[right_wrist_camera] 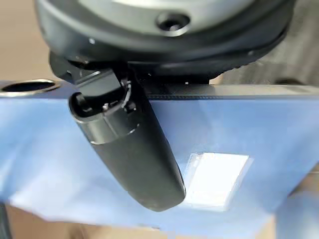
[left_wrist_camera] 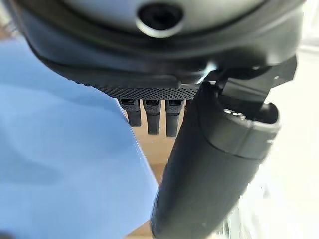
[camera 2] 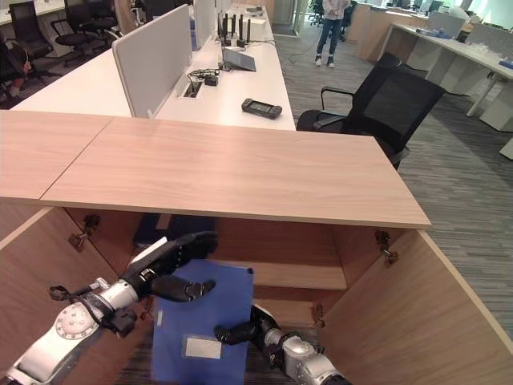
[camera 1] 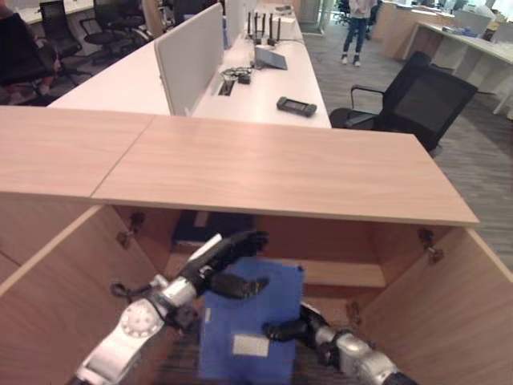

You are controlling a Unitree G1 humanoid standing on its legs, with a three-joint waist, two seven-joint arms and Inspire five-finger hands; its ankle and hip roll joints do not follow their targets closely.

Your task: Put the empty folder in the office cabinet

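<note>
A blue folder (camera 1: 252,321) with a white label (camera 1: 250,346) hangs upright before the open office cabinet (camera 1: 280,168). My left hand (camera 1: 220,257) is open at its upper left corner. My right hand (camera 1: 292,327) pinches the lower right edge, thumb on the face. In the left wrist view the thumb (left_wrist_camera: 209,164) lies beside the folder (left_wrist_camera: 60,164). In the right wrist view the thumb (right_wrist_camera: 134,144) presses on the folder (right_wrist_camera: 259,129) next to the label (right_wrist_camera: 217,179).
Both cabinet doors stand swung out, the left door (camera 1: 64,273) and the right door (camera 1: 449,313). Inside are a wooden shelf (camera 1: 345,273) and a dark blue item (camera 1: 212,227) at the back left. Beyond stand a white desk (camera 1: 264,96), a black chair (camera 1: 417,100) and a person (camera 1: 357,24).
</note>
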